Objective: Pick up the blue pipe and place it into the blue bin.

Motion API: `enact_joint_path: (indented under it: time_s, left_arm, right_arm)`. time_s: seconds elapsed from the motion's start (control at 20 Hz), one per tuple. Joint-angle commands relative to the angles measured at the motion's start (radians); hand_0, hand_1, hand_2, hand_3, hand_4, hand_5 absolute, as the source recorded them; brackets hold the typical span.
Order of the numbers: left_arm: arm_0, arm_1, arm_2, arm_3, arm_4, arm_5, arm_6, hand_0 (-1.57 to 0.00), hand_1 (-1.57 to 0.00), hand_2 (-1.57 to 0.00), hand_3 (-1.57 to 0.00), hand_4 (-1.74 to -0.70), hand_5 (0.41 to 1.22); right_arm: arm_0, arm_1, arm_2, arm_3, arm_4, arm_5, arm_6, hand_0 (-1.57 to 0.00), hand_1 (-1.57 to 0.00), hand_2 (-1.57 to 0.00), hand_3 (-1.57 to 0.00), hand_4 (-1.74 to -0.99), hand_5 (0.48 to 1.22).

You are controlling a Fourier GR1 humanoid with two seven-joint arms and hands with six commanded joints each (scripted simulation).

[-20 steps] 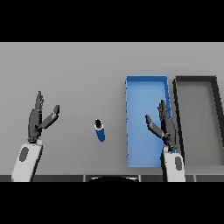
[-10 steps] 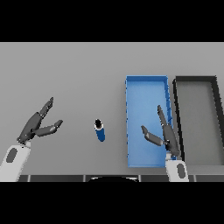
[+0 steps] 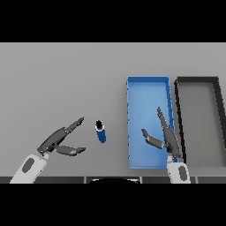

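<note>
Head view: my left robot hand (image 3: 56,142), fingers spread, faces the blue pipe (image 3: 101,131) lower centre, ready to grasp; right robot hand (image 3: 164,137) hovers spread over the blue bin (image 3: 148,86).

No readable text, label, brand, number or sign anywhere in my view. Blue pipe (image 3: 101,131): plain, unmarked. Blue bin (image 3: 147,88): plain walls, no lettering. Dark bin (image 3: 197,81): same, nothing written. Worktop (image 3: 62,79): bare grey, no markings.
</note>
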Motion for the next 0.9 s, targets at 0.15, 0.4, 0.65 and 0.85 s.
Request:
enact_joint_path:
  time_s: [0.15, 0.4, 0.65, 0.85]
  left_arm:
    - [-0.021, -0.061, -0.048, 0.032, -0.069, 0.027, 0.004, 0.0, 0.0, 0.0, 0.0, -1.19, 0.464]
    - [-0.076, -0.175, -0.094, 0.136, -0.101, 0.035, 0.039, 0.0, 0.0, 0.0, 0.0, -1.2, 0.467]
    - [-0.154, -0.265, -0.121, 0.248, -0.133, 0.028, 0.034, 0.0, 0.0, 0.0, 0.0, -1.15, 0.459]
    - [-0.194, -0.327, -0.128, 0.31, -0.127, 0.016, 0.0, 0.0, 0.0, 0.0, 0.0, -1.17, 0.495]
  right_arm:
    - [0.006, 0.013, 0.01, -0.023, 0.003, -0.007, 0.014, 0.0, 0.0, 0.0, 0.0, -1.223, 0.62]
    - [0.015, 0.012, 0.007, -0.036, 0.001, -0.007, 0.025, 0.0, 0.0, 0.0, 0.0, -1.229, 0.621]
    - [0.02, 0.012, 0.004, -0.042, -0.004, -0.008, 0.036, 0.0, 0.0, 0.0, 0.0, -1.206, 0.606]
    - [0.019, 0.008, -0.005, -0.042, -0.01, -0.008, 0.028, 0.0, 0.0, 0.0, 0.0, -1.204, 0.607]
